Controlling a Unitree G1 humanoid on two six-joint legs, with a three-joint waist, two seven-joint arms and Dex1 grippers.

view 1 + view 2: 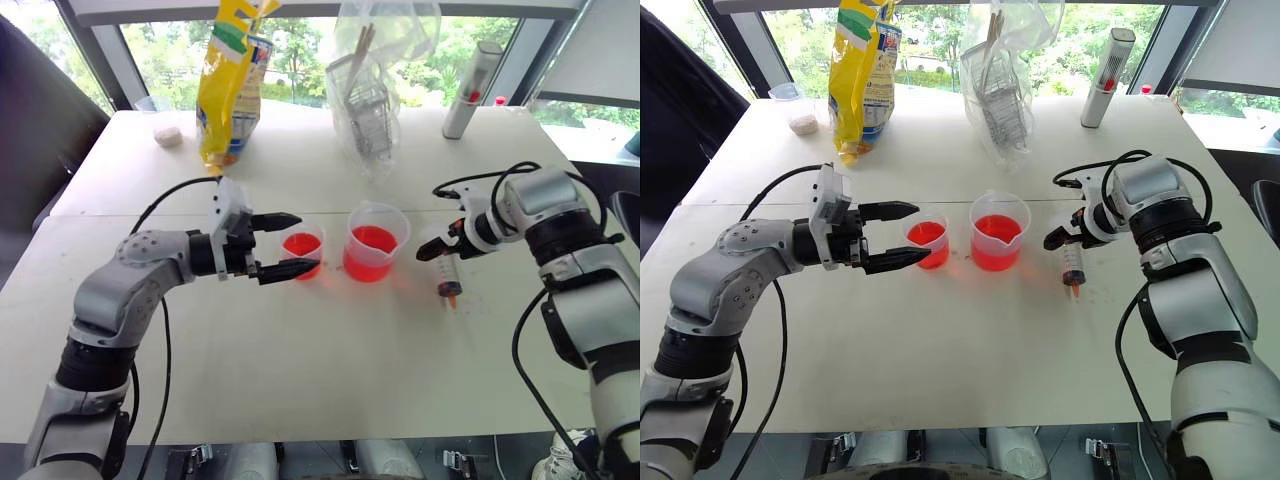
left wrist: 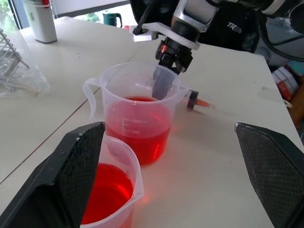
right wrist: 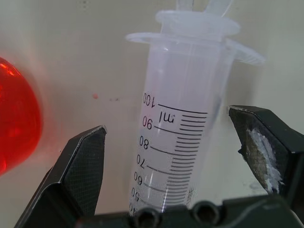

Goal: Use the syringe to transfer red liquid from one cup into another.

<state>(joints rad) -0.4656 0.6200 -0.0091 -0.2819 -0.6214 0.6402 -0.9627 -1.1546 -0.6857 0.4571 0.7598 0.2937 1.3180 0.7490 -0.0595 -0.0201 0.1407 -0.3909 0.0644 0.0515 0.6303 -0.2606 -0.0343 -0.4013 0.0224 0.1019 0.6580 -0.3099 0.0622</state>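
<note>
Reaching down over the syringe (image 3: 178, 142), which lies on the table (image 1: 300, 400) just beside the beaker (image 1: 375, 243), the right gripper (image 3: 173, 152) straddles its barrel with jaws spread, so closing comes next, while the left gripper (image 1: 283, 245) brackets the smaller cup (image 1: 303, 250) unclenched

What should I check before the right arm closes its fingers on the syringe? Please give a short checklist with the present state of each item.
1. Right gripper open: ok, the fingers stand wide.
2. Syringe between the right fingers: ok, the barrel lies in the gap with space on both sides.
3. Syringe lying flat on the table: ok.
4. Beaker upright with red liquid inside: ok.
5. Small cup upright: ok; it already holds red liquid.
6. Left gripper holding the small cup: not ok, its fingers are open around it.
</note>
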